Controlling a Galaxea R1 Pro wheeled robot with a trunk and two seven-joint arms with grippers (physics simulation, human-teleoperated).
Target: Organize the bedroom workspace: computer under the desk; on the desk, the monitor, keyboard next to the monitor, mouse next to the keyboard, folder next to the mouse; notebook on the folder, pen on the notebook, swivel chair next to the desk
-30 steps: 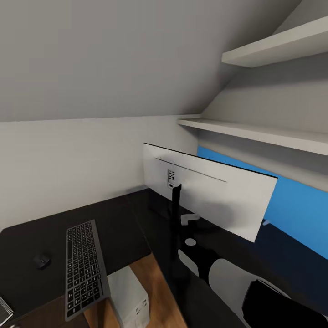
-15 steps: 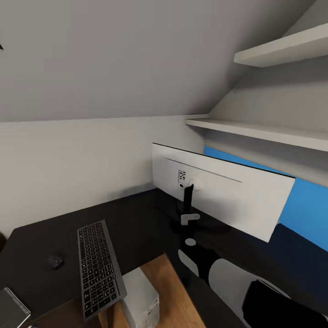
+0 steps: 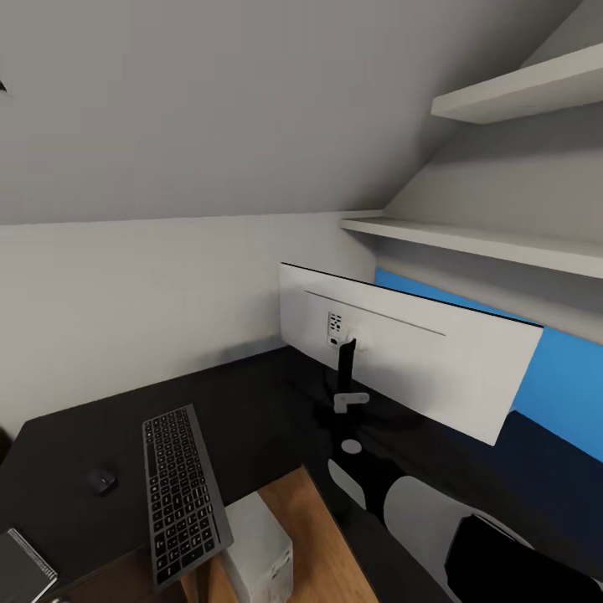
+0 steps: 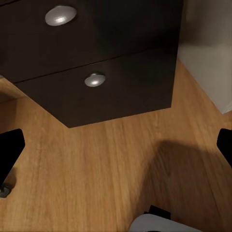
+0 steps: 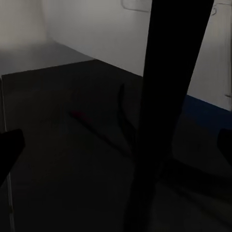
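Since half a second ago almost nothing has shifted (a second ago the camera was still panning), so I judge I've settled before the monitor [image 3: 410,356] on the desk [image 3: 251,402]. My right gripper [image 5: 116,145] is spread, the monitor's stand [image 5: 169,96] between its fingers. My left gripper [image 4: 116,150], also spread, hangs over floor [image 4: 96,159].

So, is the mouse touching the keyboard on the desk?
Apart. In the head view, a clear strip of bare black desk lies between the mouse and the left edge of the keyboard.
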